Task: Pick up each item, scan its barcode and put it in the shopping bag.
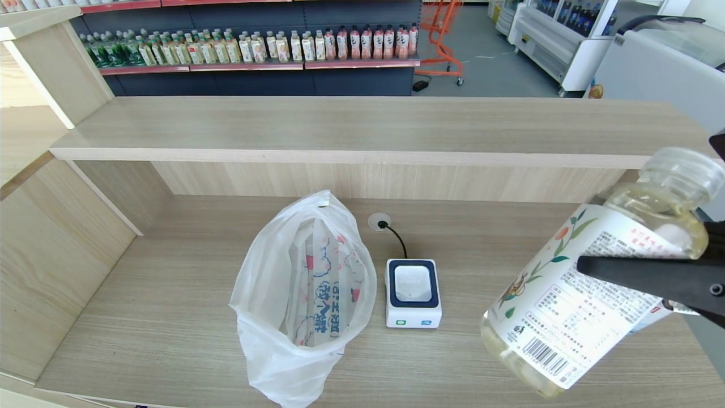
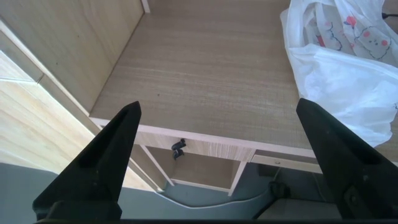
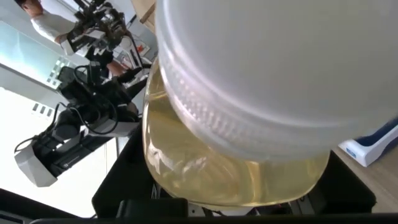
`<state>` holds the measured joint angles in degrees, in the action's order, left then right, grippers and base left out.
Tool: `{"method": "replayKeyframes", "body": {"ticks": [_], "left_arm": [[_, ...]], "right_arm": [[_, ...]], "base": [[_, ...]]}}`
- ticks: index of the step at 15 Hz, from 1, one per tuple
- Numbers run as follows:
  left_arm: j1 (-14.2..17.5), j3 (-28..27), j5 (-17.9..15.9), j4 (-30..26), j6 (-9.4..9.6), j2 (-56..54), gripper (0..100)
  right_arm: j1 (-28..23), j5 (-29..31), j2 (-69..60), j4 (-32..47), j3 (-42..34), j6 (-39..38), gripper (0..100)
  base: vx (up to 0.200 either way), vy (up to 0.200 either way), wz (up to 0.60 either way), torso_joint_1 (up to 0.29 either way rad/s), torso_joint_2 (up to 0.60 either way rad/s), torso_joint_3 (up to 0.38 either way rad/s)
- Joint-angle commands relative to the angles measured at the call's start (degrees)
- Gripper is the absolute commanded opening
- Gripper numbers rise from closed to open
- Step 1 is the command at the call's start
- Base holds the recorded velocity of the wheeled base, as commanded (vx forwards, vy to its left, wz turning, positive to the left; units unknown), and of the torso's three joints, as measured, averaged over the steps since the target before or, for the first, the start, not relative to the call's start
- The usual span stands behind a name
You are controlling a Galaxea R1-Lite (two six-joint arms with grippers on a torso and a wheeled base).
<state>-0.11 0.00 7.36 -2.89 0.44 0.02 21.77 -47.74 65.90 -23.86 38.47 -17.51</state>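
Now we judge the pick-up done and the scan in hand: the right arm's fingers (image 1: 640, 272) are clamped across the upper body of the bottle (image 1: 566, 306), which hangs in the air above the right side of the worktop (image 1: 170, 317), well apart from the scanner (image 1: 413, 292) and the shopping bag (image 1: 266, 272). We see the bottle's long axis run on a slant, neither upright nor flat: its cap (image 1: 685, 170) points up and toward our right, its base down and toward our left. The barcode (image 1: 541, 354) sits low on the label near the base and faces up toward the head camera, not the scanner's window, which looks upward from the worktop. So the next move, as we read it, calls for carrying the bottle left until it is over the scanner and rolling it so the barcode turns down to the window; only then does it go on to the bag, which stands open just left of the scanner with a printed packet already inside. The left arm's fingers (image 2: 118, 155) are spread wide with nothing between them, off the worktop's near left corner.
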Motion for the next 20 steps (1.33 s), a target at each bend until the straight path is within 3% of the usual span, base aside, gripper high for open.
{"method": "replayKeyframes", "body": {"ticks": [1, 15, 16, 17, 19, 20], "left_arm": [[0.0, 0.0, 0.0, 0.0, 0.00, 0.0, 100], [0.0, 0.0, 0.0, 0.0, 0.00, 0.0, 100], [0.0, 0.0, 0.0, 0.0, 0.00, 0.0, 100], [0.0, 0.0, 0.1, 0.0, 0.00, 0.0, 100], [0.0, 0.0, 0.0, 0.0, 0.00, 0.0, 100], [0.0, 0.0, 0.1, 0.0, 0.00, 0.0, 100]], "right_arm": [[0.2, -0.1, -0.2, 0.0, 0.8, -1.0, 0], [2.7, 0.4, -0.9, 1.3, 0.8, -1.6, 0], [2.1, 0.6, -0.2, 1.1, 0.6, 0.8, 0], [0.0, 1.1, 1.7, 1.2, 0.1, 7.9, 0], [-6.1, 1.3, 7.6, 1.2, -0.8, 28.8, 0], [-8.0, 1.0, 9.5, 1.1, -0.7, 34.5, 0]], "base": [[0.000, 0.000, 0.00, 0.000, 0.00, 0.000], [0.000, 0.000, 0.00, 0.000, 0.00, 0.000], [0.000, 0.000, 0.00, 0.000, 0.00, 0.000], [0.000, 0.000, 0.00, 0.000, 0.00, 0.000], [0.000, 0.000, 0.00, 0.000, 0.00, 0.000], [0.000, 0.000, 0.00, 0.000, 0.00, 0.000]]}}
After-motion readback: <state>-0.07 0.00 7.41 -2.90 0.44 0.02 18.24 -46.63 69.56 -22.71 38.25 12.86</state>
